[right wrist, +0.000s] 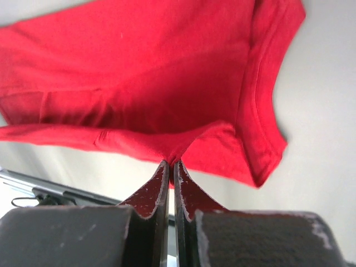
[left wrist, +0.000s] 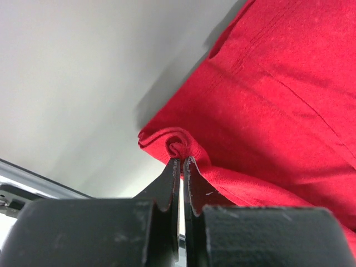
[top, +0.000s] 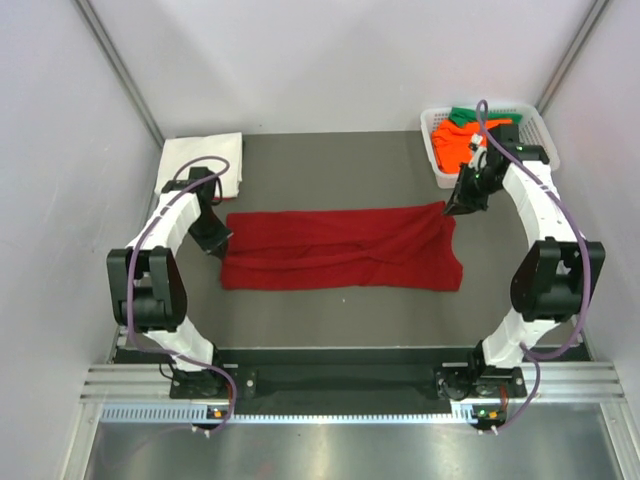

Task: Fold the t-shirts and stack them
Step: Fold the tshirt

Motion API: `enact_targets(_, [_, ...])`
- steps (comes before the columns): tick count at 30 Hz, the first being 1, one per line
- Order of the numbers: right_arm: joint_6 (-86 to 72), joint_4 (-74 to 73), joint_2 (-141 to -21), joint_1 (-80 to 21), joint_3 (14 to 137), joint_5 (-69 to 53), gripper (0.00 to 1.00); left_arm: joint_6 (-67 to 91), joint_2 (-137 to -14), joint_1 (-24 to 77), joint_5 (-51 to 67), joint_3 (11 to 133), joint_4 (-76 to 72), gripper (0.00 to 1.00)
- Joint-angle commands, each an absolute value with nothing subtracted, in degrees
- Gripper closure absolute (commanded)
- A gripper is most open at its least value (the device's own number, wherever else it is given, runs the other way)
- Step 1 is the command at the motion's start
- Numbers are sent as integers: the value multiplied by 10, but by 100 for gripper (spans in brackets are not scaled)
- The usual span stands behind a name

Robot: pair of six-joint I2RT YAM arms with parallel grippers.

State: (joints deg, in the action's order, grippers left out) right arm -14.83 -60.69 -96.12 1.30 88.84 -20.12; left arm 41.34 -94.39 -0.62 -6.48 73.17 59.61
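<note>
Noted red shirt [top: 340, 248] lying as a long band across mid-table, between the arms. Found left gripper [left wrist: 182, 162] clamped shut on a bunched fold midway along its left end, and right gripper [right wrist: 171, 165] pinched shut on the edge at its far-right corner. Judged a two-handed hold, meant to carry the near edge over evenly with cloth taut. Also seen: white shirt [top: 200, 162] folded far left, likely the stack spot; orange shirt [top: 462, 148] and green shirt [top: 462, 116] in basket [top: 538, 128], far right.

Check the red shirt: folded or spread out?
Partly folded: red shirt lies in a long layered band; left fingers pinch a fold midway along its left end, right fingers its far-right corner.
</note>
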Motion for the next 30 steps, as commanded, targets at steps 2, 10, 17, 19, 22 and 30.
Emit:
enact_targets(2, [-122, -577, -1005, 14, 957, -198, 100, 391, -975, -4, -75, 774, 583, 100])
enact_targets(10, [-113, -571, -1077, 13, 1013, -210, 100, 387, -1017, -6, -93, 825, 595, 100])
enact_targets(17, [-111, -567, -1116, 13, 1044, -221, 100, 387, -1057, -5, -91, 847, 599, 100])
enact_targets(19, [-109, -566, -1130, 12, 1055, -222, 100, 386, -1063, -5, -96, 858, 601, 100])
enact_targets(22, [-108, -570, -1152, 11, 1078, -225, 100, 386, -1075, -6, -96, 870, 605, 100])
enact_targets(30, [-112, -567, -1192, 4, 1114, -224, 100, 385, -1104, -5, -94, 889, 611, 100])
